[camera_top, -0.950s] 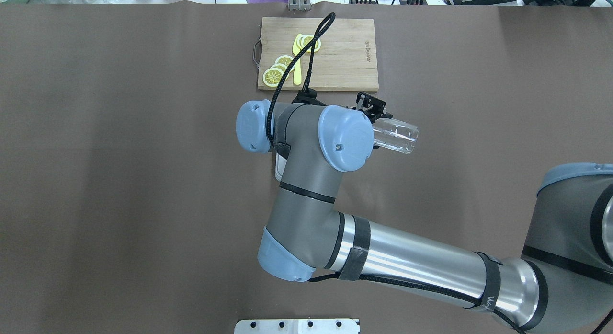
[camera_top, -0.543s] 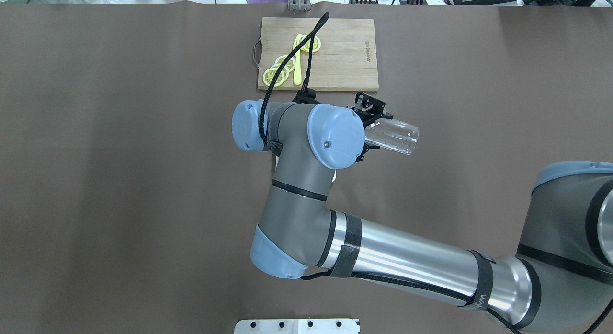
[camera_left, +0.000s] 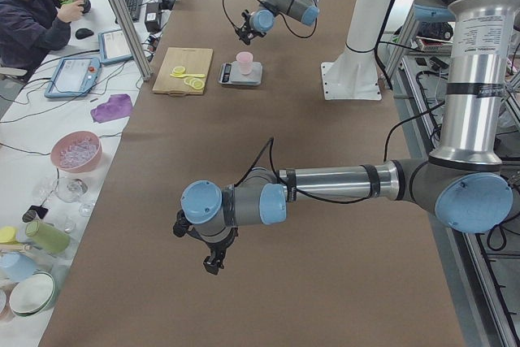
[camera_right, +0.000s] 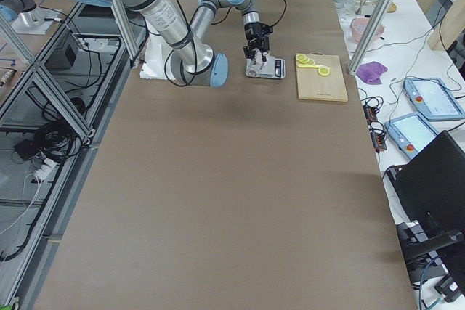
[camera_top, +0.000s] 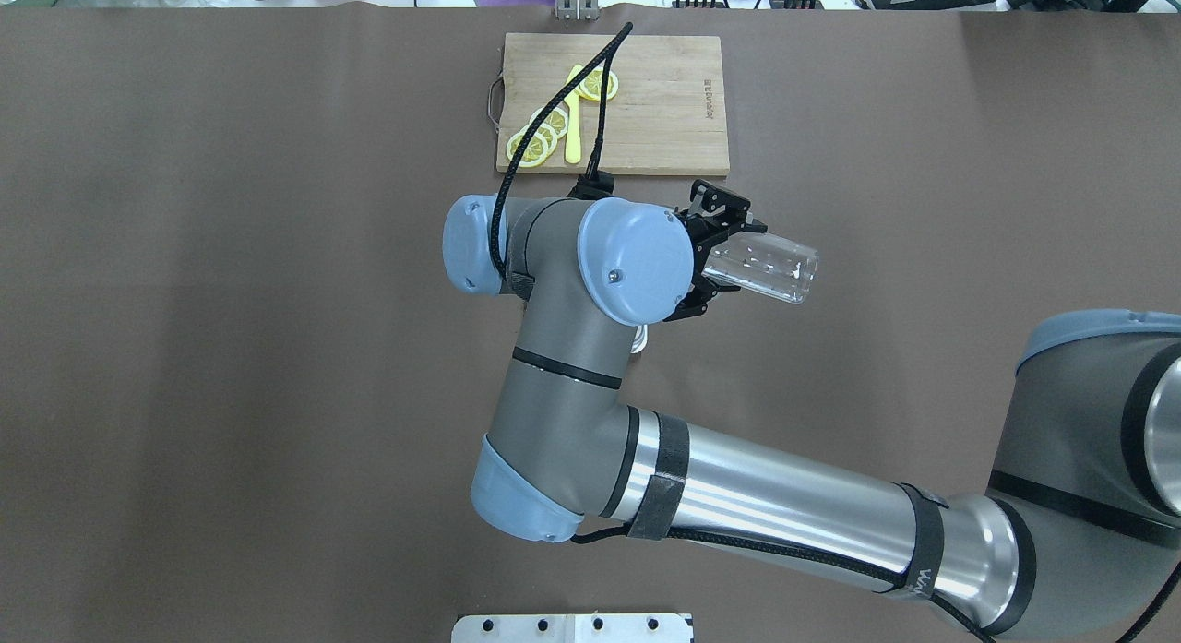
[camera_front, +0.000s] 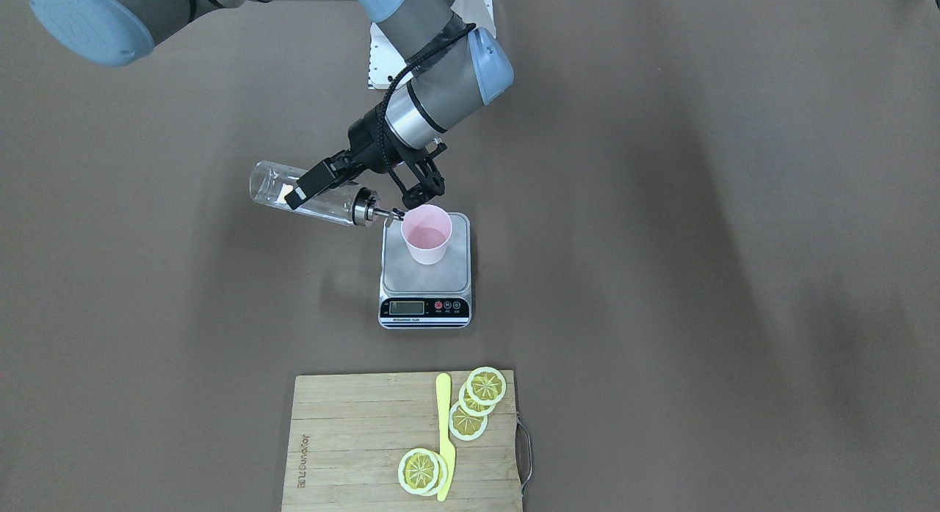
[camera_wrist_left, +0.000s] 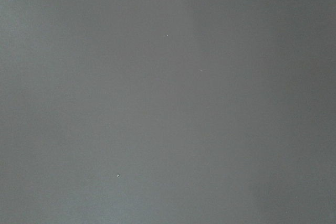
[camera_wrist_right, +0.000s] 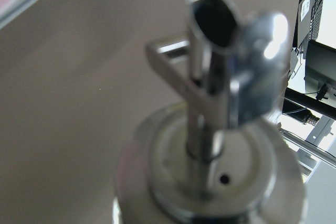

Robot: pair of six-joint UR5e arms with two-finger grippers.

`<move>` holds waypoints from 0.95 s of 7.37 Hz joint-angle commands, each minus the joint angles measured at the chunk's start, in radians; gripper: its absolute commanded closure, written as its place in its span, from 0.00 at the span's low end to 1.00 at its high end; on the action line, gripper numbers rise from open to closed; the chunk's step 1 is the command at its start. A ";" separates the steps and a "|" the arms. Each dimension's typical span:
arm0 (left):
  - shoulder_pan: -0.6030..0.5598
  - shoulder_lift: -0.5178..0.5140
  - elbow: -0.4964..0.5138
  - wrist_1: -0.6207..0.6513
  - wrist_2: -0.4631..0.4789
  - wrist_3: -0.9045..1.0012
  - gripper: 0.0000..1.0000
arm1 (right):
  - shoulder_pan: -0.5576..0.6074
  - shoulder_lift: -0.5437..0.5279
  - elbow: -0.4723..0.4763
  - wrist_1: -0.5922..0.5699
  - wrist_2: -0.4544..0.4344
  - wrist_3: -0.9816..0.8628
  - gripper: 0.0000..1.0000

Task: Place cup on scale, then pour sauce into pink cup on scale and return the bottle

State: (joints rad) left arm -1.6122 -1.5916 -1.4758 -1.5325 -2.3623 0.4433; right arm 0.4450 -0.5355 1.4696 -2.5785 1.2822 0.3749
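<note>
While the right gripper (camera_front: 345, 196) clamps its jaws on the tilted bottle (camera_front: 294, 191), spout at the rim of the cup (camera_front: 426, 236) atop the scale (camera_front: 424, 280), pouring seems underway; next, tip it upright and return it.

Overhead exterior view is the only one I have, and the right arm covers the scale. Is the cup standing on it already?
Observer: Yes. In the front-facing view the pink cup stands upright on the scale platform.
Operator: Where is the spout?
Observer: The bottle, clamped in the right end effector, is tipped with its spout at the cup's rim; I cannot make out a stream.
Operator: And the left arm?
Observer: The left end effector hangs over the table, far from the scale.
</note>
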 commanded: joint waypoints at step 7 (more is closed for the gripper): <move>0.000 0.004 0.006 0.000 0.000 0.002 0.02 | -0.017 0.063 -0.086 -0.051 0.002 0.039 1.00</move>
State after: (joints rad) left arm -1.6122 -1.5878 -1.4734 -1.5324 -2.3623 0.4436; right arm 0.4281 -0.4770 1.3986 -2.6290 1.2837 0.4110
